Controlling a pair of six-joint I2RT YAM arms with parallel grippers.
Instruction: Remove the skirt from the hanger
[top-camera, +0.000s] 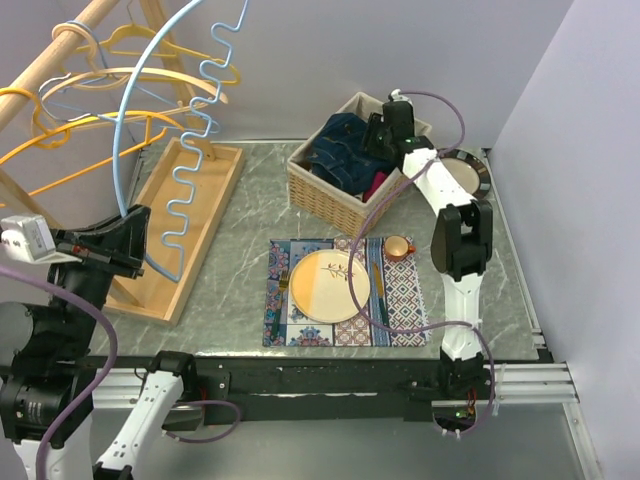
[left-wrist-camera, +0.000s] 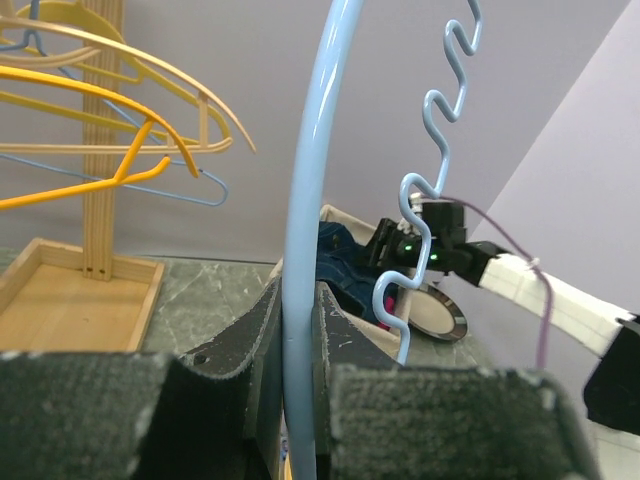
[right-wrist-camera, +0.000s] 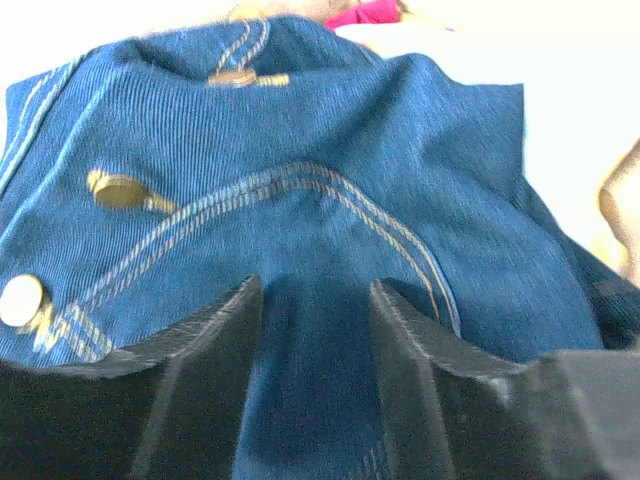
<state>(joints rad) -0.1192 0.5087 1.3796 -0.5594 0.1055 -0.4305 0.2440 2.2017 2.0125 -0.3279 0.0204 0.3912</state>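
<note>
**Inspector:** Begin at the left. What was found?

**Assistant:** The left gripper (top-camera: 128, 232) stood over the table's (top-camera: 250, 215) left edge. Its jaws were pressed together on the curved bar of the blue hanger (top-camera: 213, 100), which rose upright from them. Just behind it, the wooden rack (top-camera: 60, 45) carried several yellow hangers (top-camera: 130, 75), and its tray base (top-camera: 160, 240) sat along the left edge toward the far corner.

**Inspector:** And the middle?

**Assistant:** A patterned placemat (top-camera: 400, 300) lay near the near edge, with a plate (top-camera: 325, 285) on it and a small cup (top-camera: 398, 247) at its far right corner.

**Inspector:** The skirt?

**Assistant:** The denim skirt (top-camera: 340, 150) lay bunched in the wicker basket (top-camera: 320, 195) by the far edge, right of centre and well apart from the blue hanger.

**Inspector:** And its relation to the right claw?

**Assistant:** The right gripper (top-camera: 385, 130) hung over the basket, directly above the skirt. The wrist view showed its fingers (right-wrist-camera: 200, 340) spread, with denim and brass buttons (right-wrist-camera: 120, 190) filling the gap and the view beyond. Whether the pads touched the cloth could not be told.
</note>
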